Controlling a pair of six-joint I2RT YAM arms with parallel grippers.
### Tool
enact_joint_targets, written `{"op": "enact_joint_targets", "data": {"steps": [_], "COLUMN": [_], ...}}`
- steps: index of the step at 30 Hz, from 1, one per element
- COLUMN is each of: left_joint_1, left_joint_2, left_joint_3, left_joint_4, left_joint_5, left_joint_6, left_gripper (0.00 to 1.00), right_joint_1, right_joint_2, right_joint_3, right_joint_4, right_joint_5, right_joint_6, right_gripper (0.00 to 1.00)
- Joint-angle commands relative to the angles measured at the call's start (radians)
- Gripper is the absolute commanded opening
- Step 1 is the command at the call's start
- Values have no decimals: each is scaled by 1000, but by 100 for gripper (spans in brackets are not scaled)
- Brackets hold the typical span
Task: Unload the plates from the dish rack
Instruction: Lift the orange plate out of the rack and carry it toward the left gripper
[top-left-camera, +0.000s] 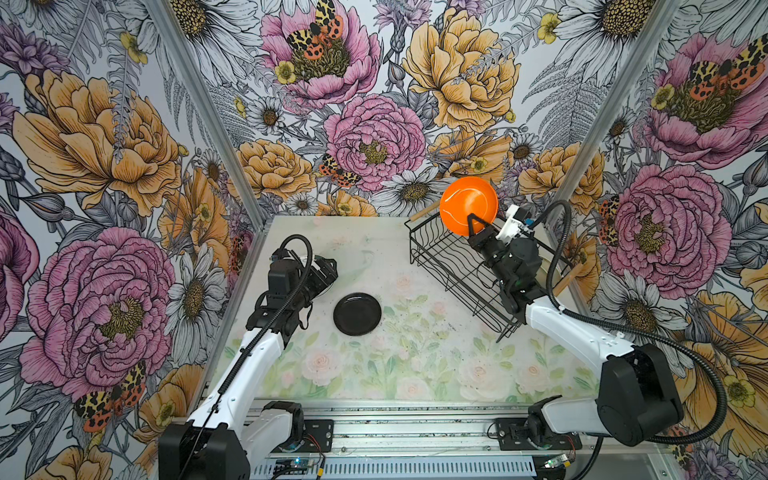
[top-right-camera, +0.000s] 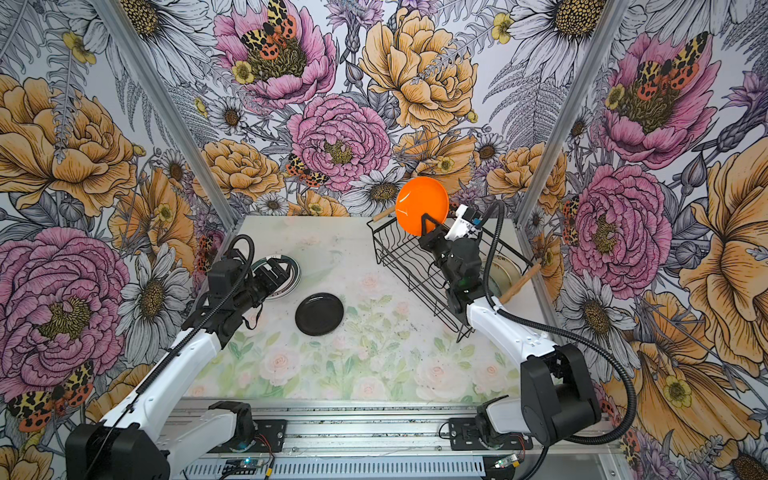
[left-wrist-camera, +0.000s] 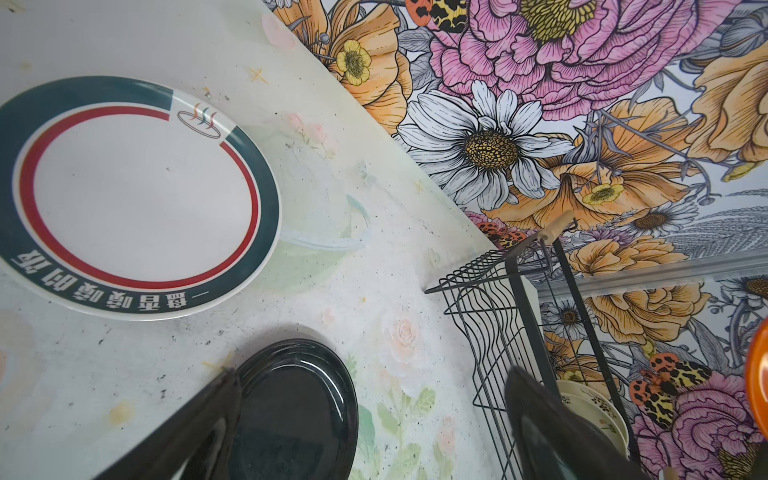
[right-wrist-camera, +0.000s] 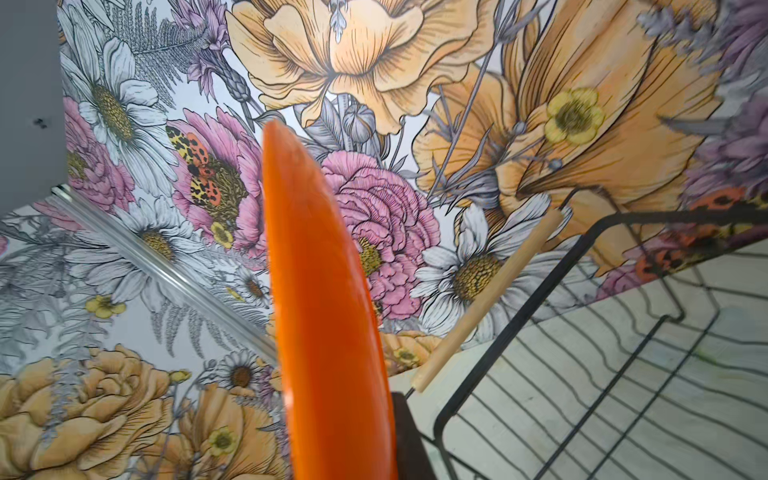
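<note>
Both top views look steeply down from high above the near edge of the tabletop (top-left-camera: 395, 353), facing the flowered back wall (top-left-camera: 374, 124). They share nearly the whole scene, set off by a small sideways shift: dish rack (top-left-camera: 453, 266) right of centre, black plate (top-left-camera: 357, 313) left of centre.

The left wrist camera sits low and close over the tabletop, looking across the black plate (left-wrist-camera: 295, 407) and a white plate with a dark rim (left-wrist-camera: 137, 195) toward one end of the dish rack (left-wrist-camera: 494, 316).

The right wrist camera looks along the orange plate (right-wrist-camera: 328, 311), very near and edge-on, toward the wall, catching a corner of the dish rack (right-wrist-camera: 623, 374).
</note>
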Motion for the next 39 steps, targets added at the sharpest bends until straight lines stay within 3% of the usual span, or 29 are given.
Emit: {"op": "enact_joint_targets", "data": {"steps": [1, 11, 26, 35, 39], "left_joint_1": [-7, -16, -4, -1, -27], "left_joint_2": [-3, -17, -48, 24, 67], "left_joint_3": [2, -23, -73, -72, -48], "left_joint_4": [29, 62, 116, 298, 351], "left_joint_5": [35, 107, 213, 357, 359], "left_joint_6": [10, -1, -34, -91, -98], "left_gripper": [99, 99, 98, 85, 84], "right_joint_1": [28, 134, 170, 209, 237], "right_joint_2": [13, 128, 264, 323, 361], "right_joint_3": [62, 44, 98, 150, 183], "right_joint_4": [-20, 65, 89, 86, 79], "right_joint_5": [-97, -141, -202, -257, -282], "right_joint_6": [216, 275, 355, 385, 398], "right_gripper": [0, 0, 0, 0, 0]}}
